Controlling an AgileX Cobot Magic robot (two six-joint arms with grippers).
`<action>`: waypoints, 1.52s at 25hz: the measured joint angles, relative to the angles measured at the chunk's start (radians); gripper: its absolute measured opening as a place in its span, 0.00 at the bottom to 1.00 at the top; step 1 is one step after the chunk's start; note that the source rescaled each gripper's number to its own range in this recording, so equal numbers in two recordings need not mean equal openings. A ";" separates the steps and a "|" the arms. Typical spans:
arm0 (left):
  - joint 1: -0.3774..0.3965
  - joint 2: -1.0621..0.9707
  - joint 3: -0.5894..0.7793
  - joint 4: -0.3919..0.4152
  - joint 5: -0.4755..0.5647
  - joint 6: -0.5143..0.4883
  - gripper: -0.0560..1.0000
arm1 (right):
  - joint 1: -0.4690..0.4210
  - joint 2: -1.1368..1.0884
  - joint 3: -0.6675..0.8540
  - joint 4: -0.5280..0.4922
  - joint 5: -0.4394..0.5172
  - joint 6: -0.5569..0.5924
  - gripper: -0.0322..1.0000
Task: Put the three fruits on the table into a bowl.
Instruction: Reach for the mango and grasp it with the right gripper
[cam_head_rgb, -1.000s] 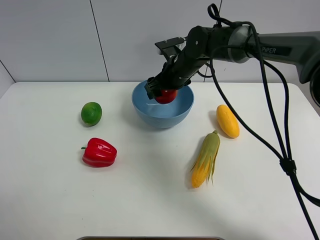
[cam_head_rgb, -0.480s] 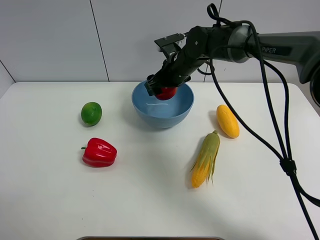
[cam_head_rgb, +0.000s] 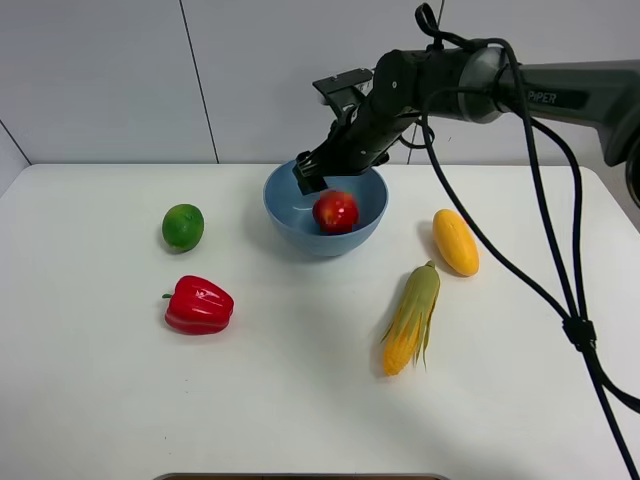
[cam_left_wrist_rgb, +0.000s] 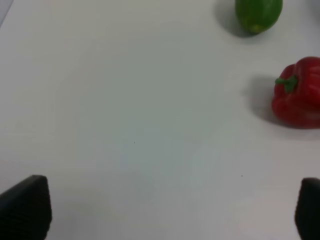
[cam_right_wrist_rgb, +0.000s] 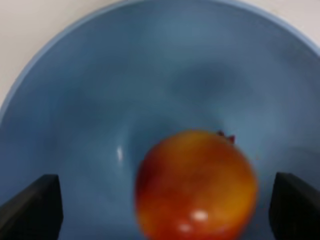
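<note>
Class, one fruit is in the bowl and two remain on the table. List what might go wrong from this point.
1. The right jaws hang open just above the bowl rim; a low retreat might clip and shove it.
2. The bell pepper lies near the lime and the corn cob beside the mango; either might be knocked or grabbed instead.
3. The apple sits in the bowl; a mango dropped onto it might bounce out.

It looks like a robot lab: a plain white table (cam_head_rgb: 100, 420), a grey panelled wall (cam_head_rgb: 100, 80) and a black arm (cam_head_rgb: 560, 95) trailing cables (cam_head_rgb: 556, 280).
</note>
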 joint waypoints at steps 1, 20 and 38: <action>0.000 0.000 0.000 0.000 0.000 0.000 1.00 | 0.000 -0.011 -0.003 -0.002 0.021 0.010 0.65; 0.000 0.000 0.000 0.000 0.000 0.000 1.00 | -0.247 -0.147 -0.090 -0.129 0.427 0.184 0.65; 0.000 0.000 0.000 0.000 0.000 0.000 1.00 | -0.296 0.023 -0.090 -0.157 0.520 0.252 0.65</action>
